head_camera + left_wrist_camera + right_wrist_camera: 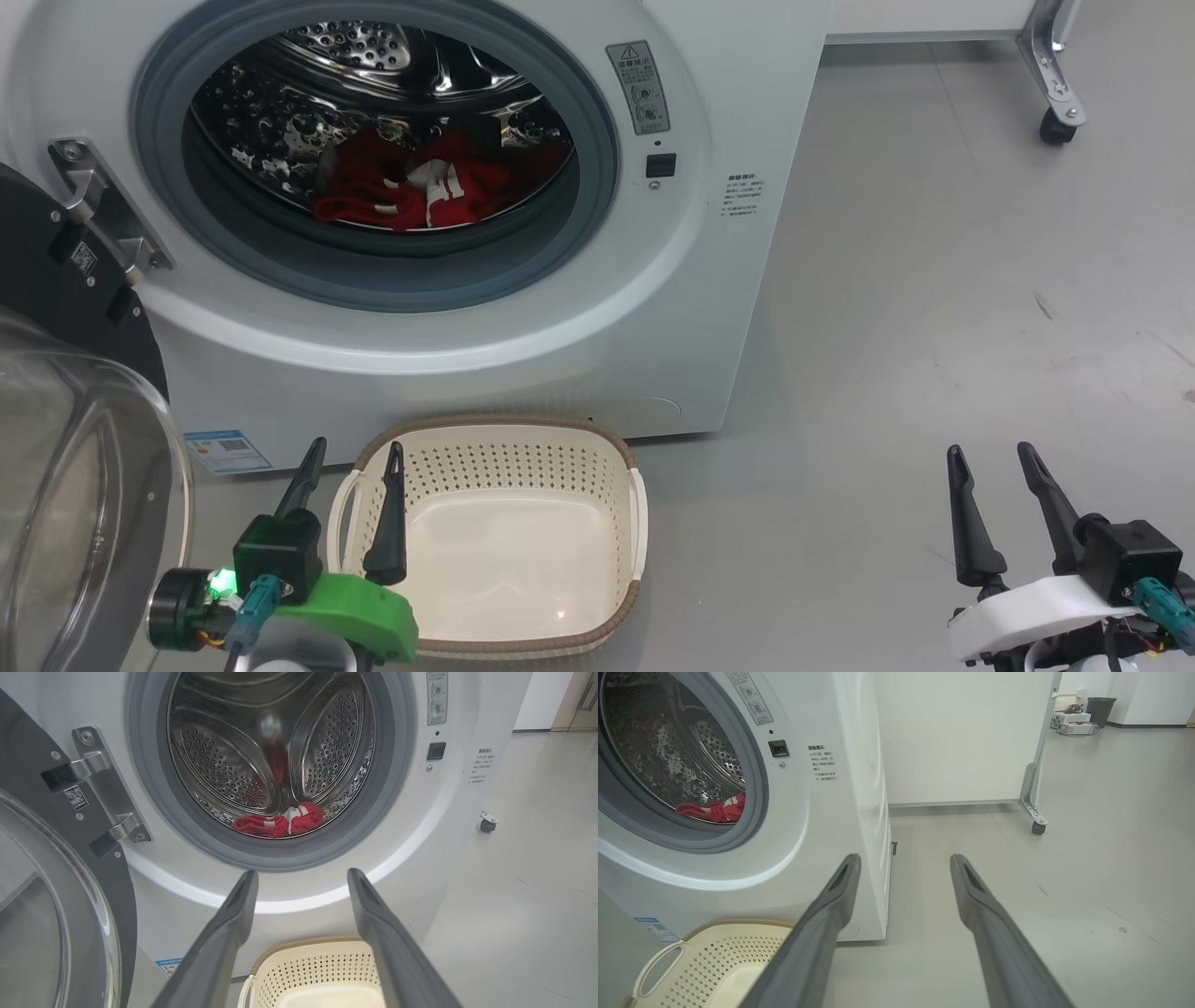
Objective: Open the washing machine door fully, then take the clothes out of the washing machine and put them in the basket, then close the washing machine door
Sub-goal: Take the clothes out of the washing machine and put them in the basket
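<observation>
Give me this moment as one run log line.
washing machine door: open | clothes: inside washing machine | basket: empty, on floor | left claw: open, empty | right claw: open, empty

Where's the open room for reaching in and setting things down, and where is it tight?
Free: the floor right of the washing machine and basket, out to the wheeled frame; the basket's empty inside; the drum mouth above the clothes. Tight: the left, where the open washing machine door stands close beside the left gripper.

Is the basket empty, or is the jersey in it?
Empty. The basket shows a bare cream floor with nothing on it; the jersey lies bunched inside the washing machine.
</observation>
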Motion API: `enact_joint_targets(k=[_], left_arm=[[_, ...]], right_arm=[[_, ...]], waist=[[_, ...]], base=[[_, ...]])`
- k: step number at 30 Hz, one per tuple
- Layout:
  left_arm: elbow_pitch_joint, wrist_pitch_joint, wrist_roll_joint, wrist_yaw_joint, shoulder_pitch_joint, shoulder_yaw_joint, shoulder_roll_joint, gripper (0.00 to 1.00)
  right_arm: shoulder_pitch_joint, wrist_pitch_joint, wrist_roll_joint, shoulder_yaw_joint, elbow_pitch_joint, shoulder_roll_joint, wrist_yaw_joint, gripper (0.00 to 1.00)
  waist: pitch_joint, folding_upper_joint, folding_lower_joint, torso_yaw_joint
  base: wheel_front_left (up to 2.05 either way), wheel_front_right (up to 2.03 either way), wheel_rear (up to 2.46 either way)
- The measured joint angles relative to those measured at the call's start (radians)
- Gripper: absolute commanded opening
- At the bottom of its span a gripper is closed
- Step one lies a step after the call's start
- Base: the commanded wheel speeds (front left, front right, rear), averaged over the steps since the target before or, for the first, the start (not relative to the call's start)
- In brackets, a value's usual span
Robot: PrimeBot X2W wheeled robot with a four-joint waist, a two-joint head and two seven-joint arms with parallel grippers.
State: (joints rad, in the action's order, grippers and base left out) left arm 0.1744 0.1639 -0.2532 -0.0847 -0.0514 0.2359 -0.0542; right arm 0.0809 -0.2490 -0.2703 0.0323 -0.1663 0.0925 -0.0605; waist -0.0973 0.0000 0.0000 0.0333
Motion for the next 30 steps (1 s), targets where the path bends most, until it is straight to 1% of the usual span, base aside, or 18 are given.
enact_joint_targets(k=[9, 12, 17, 22, 25, 30], left_arm=[[0.002, -0.006, 0.0, -0.004, -0.001, 0.006, 0.0, 1.0], [0.002, -0.013, 0.0, -0.004, -0.003, 0.009, -0.001, 1.0], [0.006, -0.022, 0.0, 0.002, -0.019, 0.022, 0.0, 1.0], [0.034, -0.042, -0.003, 0.017, -0.074, 0.029, 0.001, 1.0], [0.061, -0.066, -0.007, 0.021, -0.109, 0.032, 0.001, 1.0], [0.121, -0.113, -0.034, 0.047, -0.179, 0.033, 0.003, 1.0]], right_arm=[[0.0, 0.0, 0.001, 0.002, 0.0, -0.001, -0.002, 1.0], [0.0, 0.0, 0.001, 0.007, 0.001, -0.001, -0.009, 1.0], [-0.002, 0.0, 0.001, 0.012, 0.002, -0.002, -0.009, 1.0], [-0.015, 0.0, 0.001, 0.023, 0.004, -0.005, -0.011, 1.0], [-0.023, 0.0, 0.001, 0.03, 0.006, -0.005, -0.017, 1.0], [-0.053, 0.0, 0.001, 0.034, 0.012, -0.007, -0.02, 1.0]], waist=[[-0.013, 0.0, 0.0, 0.006], [-0.021, 0.0, 0.0, 0.011], [-0.035, 0.0, 0.0, 0.02], [-0.066, 0.0, 0.0, 0.038], [-0.086, 0.0, 0.0, 0.048], [-0.125, 0.0, 0.0, 0.068]], base=[[0.0, 0.0, 0.0], [0.0, 0.0, 0.0], [0.0, 0.0, 0.0], [0.0, 0.0, 0.0], [0.0, 0.0, 0.0], [0.0, 0.0, 0.0]])
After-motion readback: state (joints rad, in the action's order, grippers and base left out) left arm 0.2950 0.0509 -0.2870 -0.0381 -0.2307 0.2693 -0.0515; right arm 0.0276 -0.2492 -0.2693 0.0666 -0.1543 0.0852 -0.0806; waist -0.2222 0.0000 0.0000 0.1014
